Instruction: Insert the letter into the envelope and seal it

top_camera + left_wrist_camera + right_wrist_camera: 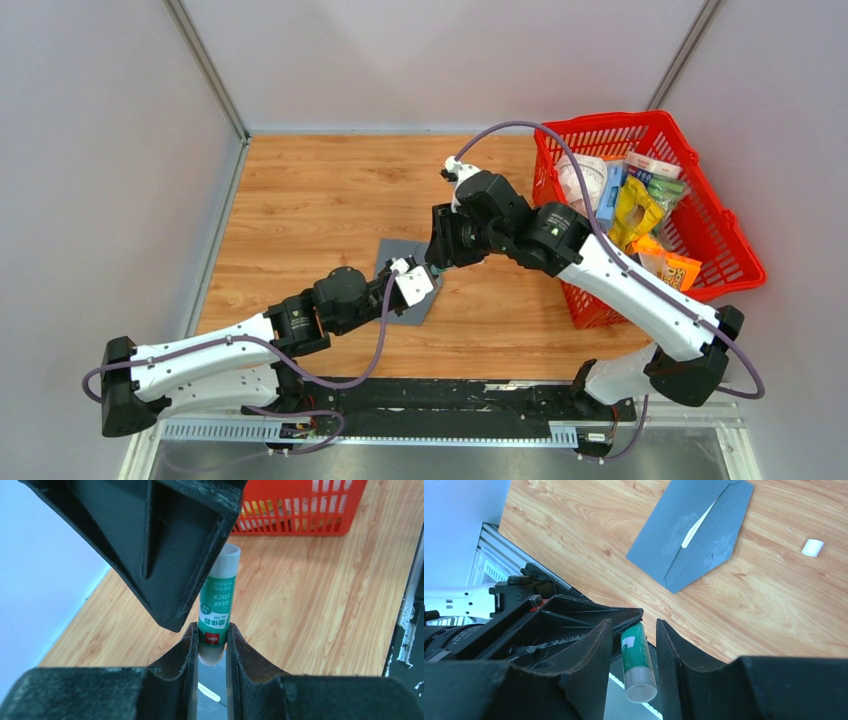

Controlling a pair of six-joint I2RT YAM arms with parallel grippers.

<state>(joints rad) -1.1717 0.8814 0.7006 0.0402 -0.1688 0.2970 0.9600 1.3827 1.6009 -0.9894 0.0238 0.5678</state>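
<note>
Pinching glue stick (218, 587) — left gripper (212, 632); right gripper (634, 630) seemingly slack around it.

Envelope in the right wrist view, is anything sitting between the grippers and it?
Nothing visible lies on or over the envelope; a small white piece lies apart from it. The grippers are occupied, though: the left gripper is shut on a glue stick, whose other end sits between the open fingers of the right gripper.
</note>
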